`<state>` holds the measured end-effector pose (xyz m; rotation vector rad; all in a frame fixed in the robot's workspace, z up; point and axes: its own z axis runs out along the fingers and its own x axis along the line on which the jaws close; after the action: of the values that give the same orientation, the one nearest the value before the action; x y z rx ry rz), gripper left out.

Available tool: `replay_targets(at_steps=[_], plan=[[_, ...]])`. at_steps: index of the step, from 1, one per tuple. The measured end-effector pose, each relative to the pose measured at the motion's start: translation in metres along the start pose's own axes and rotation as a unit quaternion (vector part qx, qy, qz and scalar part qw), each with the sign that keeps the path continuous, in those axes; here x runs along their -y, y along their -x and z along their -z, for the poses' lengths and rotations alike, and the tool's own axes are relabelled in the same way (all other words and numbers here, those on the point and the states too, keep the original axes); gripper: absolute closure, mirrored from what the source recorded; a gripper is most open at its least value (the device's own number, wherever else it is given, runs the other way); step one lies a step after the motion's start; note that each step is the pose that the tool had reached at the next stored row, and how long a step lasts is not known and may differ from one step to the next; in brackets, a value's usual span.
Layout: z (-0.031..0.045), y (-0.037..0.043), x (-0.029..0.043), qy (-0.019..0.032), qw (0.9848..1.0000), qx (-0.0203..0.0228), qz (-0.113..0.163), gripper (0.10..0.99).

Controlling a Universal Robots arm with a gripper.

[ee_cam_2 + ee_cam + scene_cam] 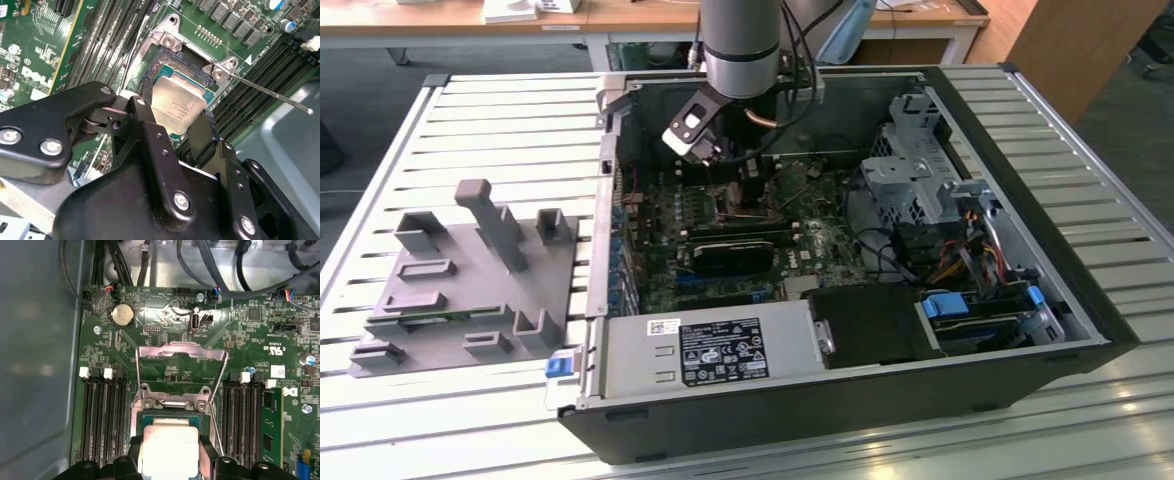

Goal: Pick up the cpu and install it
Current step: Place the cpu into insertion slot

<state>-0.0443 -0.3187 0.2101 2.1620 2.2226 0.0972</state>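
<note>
gripper (174, 131) | jaws held the cpu (177, 102) by two sides | cpu was right over the open socket (172, 65) on the green board (165, 325), maybe already sitting in it

A slatted metal bench (1067, 180) catches bright glare on its near slats. Behind it, wooden desks (427, 25) stand on grey floor (360, 100).
</note>
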Motion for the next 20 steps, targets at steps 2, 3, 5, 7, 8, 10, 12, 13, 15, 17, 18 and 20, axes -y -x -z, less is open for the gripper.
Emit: replay_targets(at_steps=[2,3,5,7,8,10,12,13,15,17,18,20], plan=[[-0.0026,0.0000,0.0006,0.0000,1.0000,0.0000,0.000,0.553],[-0.0040,0.0000,0.0006,0.0000,1.0000,-0.0001,0.000,0.553],[-0.0066,0.0001,0.0008,0.0000,1.0000,0.0000,0.000,0.553],[-0.0086,0.0001,0.0010,0.0000,1.0000,0.0000,0.000,0.553],[-0.0093,0.0001,0.0011,0.0000,1.0000,0.0000,0.000,0.553],[-0.0103,0.0002,0.0013,0.0000,1.0000,0.0000,0.000,0.553],[-0.0109,0.0003,0.0017,0.0000,1.0000,0.0001,-0.001,0.553],[-0.0112,0.0004,0.0018,0.0000,1.0000,0.0001,-0.001,0.553],[-0.0117,0.0006,0.0019,0.0000,1.0000,0.0000,-0.001,0.553],[-0.0126,0.0006,0.0020,0.0001,1.0000,-0.0001,-0.001,0.553],[-0.0131,0.0006,0.0020,0.0001,1.0000,-0.0001,-0.001,0.553],[-0.0139,0.0007,0.0021,0.0000,1.0000,-0.0002,-0.001,0.553]])
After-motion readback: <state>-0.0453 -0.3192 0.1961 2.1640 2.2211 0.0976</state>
